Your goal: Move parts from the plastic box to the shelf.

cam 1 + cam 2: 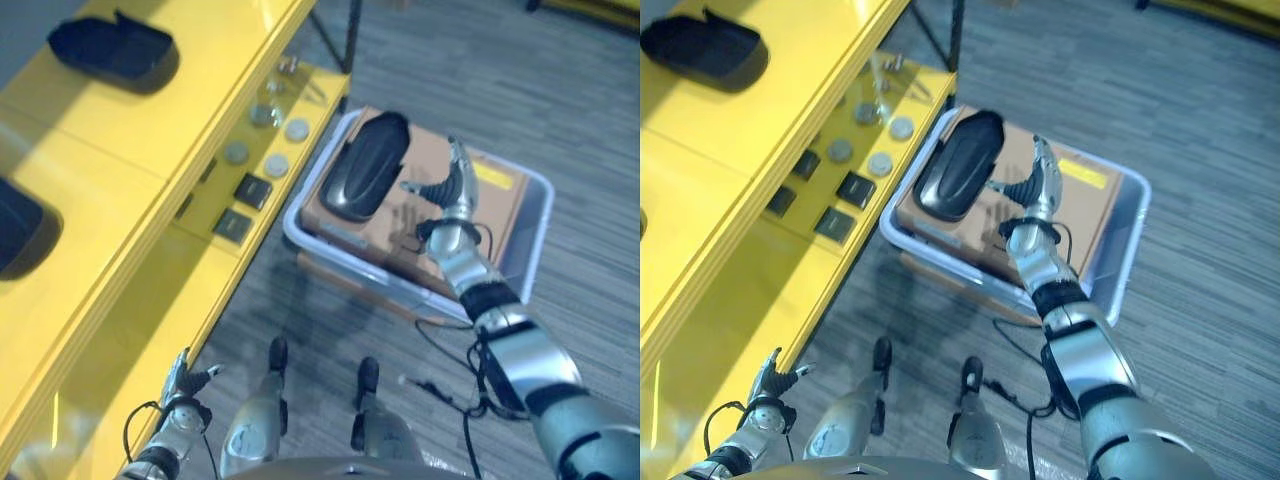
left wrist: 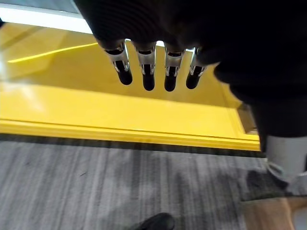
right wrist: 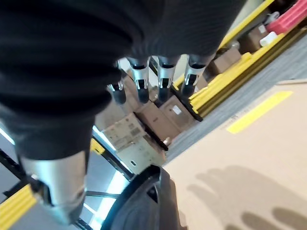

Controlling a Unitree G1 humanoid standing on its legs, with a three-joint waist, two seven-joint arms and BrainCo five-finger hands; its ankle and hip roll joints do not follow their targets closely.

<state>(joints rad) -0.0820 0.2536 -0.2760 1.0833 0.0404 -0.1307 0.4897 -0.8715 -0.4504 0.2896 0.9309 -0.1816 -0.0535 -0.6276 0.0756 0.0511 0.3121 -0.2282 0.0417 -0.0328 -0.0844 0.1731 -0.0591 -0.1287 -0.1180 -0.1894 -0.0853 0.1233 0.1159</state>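
Part (image 1: 365, 166) sits on the cardboard (image 1: 470, 205) in the plastic box (image 1: 536, 230), beside the shelf (image 1: 120, 180). Right hand (image 1: 447, 188) hovers just beside it, fingers straight, holding nothing (left hand (image 1: 186, 381) idle, also empty, down by the shelf edge). Long axis runs diagonally, far end angled away from the shelf; best to grip across its width.

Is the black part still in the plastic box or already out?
In. The black part lies on cardboard inside the plastic box; the right robot hand hovers beside it, fingers straight, not gripping.
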